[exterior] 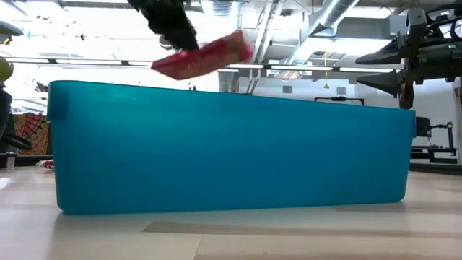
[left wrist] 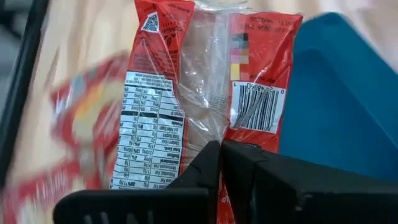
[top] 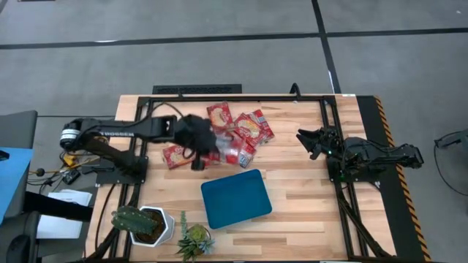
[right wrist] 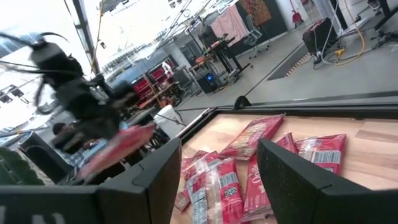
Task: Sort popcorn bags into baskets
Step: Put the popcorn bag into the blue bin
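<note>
My left gripper (top: 212,146) is over the middle of the table, shut on a red popcorn bag (left wrist: 205,81). The bag's printed back faces the wrist camera. In the low view this bag (exterior: 206,56) is in the air above the teal tray's near wall (exterior: 231,148). Several more red bags (top: 241,124) lie flat on the wood at the far middle, and another (top: 175,155) lies left of the gripper. The teal tray (top: 235,199) sits nearer, with nothing in it. My right gripper (top: 314,140) (right wrist: 217,186) waits open at the table's right, facing the pile. My left gripper pinches the bag between its two fingers at the clear middle strip of the back (left wrist: 211,134), near the end closest to the wrist. The fingers come from the table's left and lie along the bag. The bag is lifted clear, reaching forward past the fingertips, close to level.
A cactus in a white pot (top: 139,223) and a small green plant (top: 194,241) stand at the near left corner. A black frame rail (top: 241,97) runs along the far edge, with rails down both sides. Bare wood lies to the right of the tray.
</note>
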Tool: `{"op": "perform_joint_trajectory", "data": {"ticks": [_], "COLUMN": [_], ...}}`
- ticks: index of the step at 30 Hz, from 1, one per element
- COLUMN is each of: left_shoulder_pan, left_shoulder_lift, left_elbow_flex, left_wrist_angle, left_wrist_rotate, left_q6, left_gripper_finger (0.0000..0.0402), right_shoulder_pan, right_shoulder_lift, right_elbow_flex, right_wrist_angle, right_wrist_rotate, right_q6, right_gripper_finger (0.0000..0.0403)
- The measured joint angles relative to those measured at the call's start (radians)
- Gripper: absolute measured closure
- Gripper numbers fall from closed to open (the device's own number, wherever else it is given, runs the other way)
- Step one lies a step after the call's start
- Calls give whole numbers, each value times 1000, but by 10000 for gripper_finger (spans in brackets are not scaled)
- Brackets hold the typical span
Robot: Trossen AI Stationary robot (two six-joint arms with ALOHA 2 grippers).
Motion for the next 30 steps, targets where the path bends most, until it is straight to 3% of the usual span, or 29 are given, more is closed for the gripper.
{"op": "perform_joint_trajectory", "data": {"ticks": [7,10,15,24,30], "left_shoulder_pan": [-177,-228,-262,-378,-416], "left_shoulder_lift": [5,30,104,267,334], "left_elbow_flex": [7,6,6,68,128], "left_wrist_angle": [-5,-11,-6,-36,-45], "left_wrist_rotate": [77,36,9,-59,-74], "left_q6": [434,562,600,816,730], "left_gripper_finger": [401,401,401,401,401], "right_shoulder_pan": [2,2,2,2,2], "right_shoulder_lift": [0,0,0,0,0], "right_elbow_flex": [0,2,3,3,3], "right_wrist_angle": [-18,-28,-42,-46,-50], "right_wrist_rotate": [-28,-42,-55,-56,-56], "right_q6": [1,2,2,0,0], "right_gripper_finger": [168,168,168,168,168]}}
